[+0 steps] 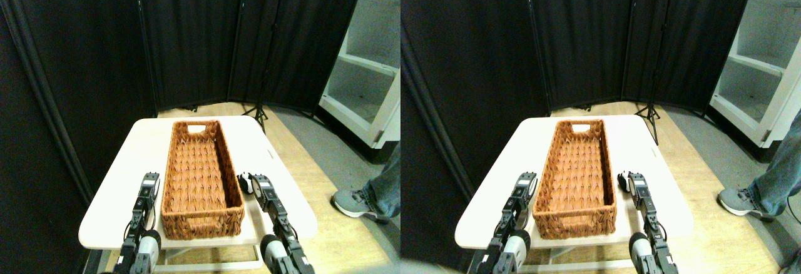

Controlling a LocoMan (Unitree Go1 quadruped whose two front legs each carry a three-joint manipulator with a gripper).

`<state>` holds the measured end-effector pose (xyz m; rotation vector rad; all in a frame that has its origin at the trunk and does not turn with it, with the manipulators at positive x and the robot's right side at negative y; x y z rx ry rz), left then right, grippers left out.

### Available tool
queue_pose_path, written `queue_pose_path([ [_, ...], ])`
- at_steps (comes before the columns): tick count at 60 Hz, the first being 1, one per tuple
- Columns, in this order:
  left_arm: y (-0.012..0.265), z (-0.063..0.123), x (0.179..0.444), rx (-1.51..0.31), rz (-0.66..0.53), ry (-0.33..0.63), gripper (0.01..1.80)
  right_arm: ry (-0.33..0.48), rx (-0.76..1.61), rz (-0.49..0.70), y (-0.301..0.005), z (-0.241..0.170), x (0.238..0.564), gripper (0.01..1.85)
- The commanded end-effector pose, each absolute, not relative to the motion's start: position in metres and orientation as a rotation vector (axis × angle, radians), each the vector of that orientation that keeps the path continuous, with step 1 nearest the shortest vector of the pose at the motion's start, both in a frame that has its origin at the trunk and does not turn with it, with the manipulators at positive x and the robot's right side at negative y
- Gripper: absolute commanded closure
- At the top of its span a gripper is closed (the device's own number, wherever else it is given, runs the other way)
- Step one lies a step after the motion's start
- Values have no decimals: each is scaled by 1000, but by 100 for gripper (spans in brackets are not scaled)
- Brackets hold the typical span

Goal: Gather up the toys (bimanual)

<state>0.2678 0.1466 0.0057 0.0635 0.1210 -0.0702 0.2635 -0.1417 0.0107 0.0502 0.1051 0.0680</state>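
The stereo pair view looks down on a pale surface (pixel 119 192) with a long wicker basket (pixel 201 177) lying on it lengthwise. The basket looks empty. From where I stand I see only one toy: a small black-and-white plush, probably the panda (pixel 246 182), lying on the surface just beside the right wall of the basket. The right gripper (pixel 260 185) is at this toy, touching it or nearly so. The left gripper (pixel 149 185) hangs over the bare surface just beside the left wall of the basket, and I see no toy near it.

The jaws of both grippers are too small and dark here; I cannot tell if they are spread, pressed together, or pinching the panda.

I think the risk is on the right side. The panda is soft and close to the basket wall, so a grip on only an ear or an edge could slip when it is lifted. If the lift is low, the toy may catch on the rim and drop outside, perhaps off the right edge of the surface. The arm could also push the basket sideways toward the left gripper.

Much of the panda is covered by the right gripper, so its pose is unclear. A person's leg and shoe (pixel 357 202) stand on the floor at the right, cut by the frame edge. Other toys are not visible.
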Motion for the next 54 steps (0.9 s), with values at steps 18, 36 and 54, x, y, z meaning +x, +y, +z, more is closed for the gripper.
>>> queue_pose_path([
  [18,148,9,270,46,-71,88,180,70,21,81,-140,16,265,159],
  [36,150,9,270,114,-127,98,138,-50,238,118,-143,16,267,151],
  [54,153,11,273,98,-166,68,155,-4,467,136,-149,38,271,136],
])
